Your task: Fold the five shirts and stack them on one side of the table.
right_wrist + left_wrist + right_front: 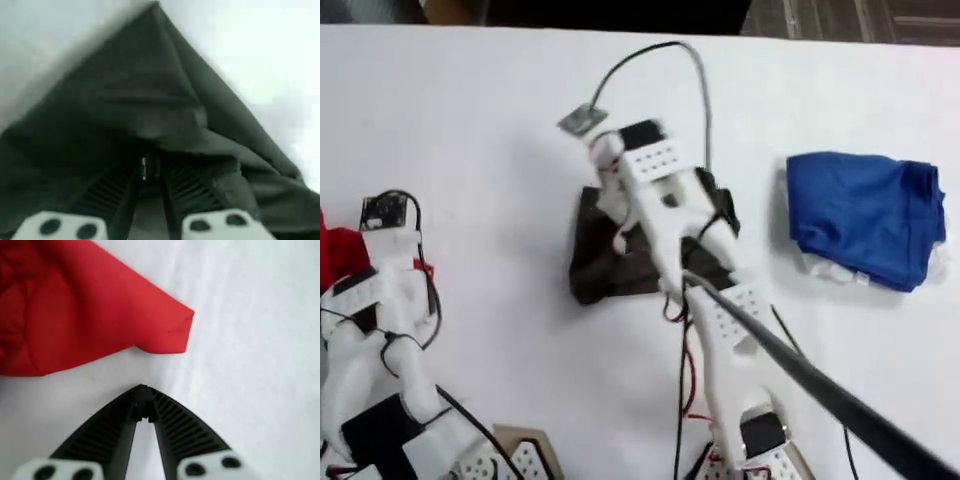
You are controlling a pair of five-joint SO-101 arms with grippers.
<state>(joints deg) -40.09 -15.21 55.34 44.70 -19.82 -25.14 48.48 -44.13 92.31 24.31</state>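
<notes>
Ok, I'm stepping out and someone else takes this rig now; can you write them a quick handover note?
Left pincer: shut, empty, over the table beside the red shirt.
Right pincer: shut on the dark shirt, mid-table.
The blue shirt lies folded at the high view's right, a white edge under it.
Done: blue, it seems.
Left: fold the dark one, check red, stack all together.

Left arm tucked in, right arm reaching out, both of my grippers closed.
My left white plastic arm (pixel 365 330) sits bent near its base, and the left black ribbed gripper (pixel 144 407) has its jaws pressed together on nothing. My right white plastic arm (pixel 665 215) stretches over mid-table, with the right black ribbed gripper (pixel 149 167) clamped on a fold of the dark grey fabric shirt (pixel 150 90).
</notes>
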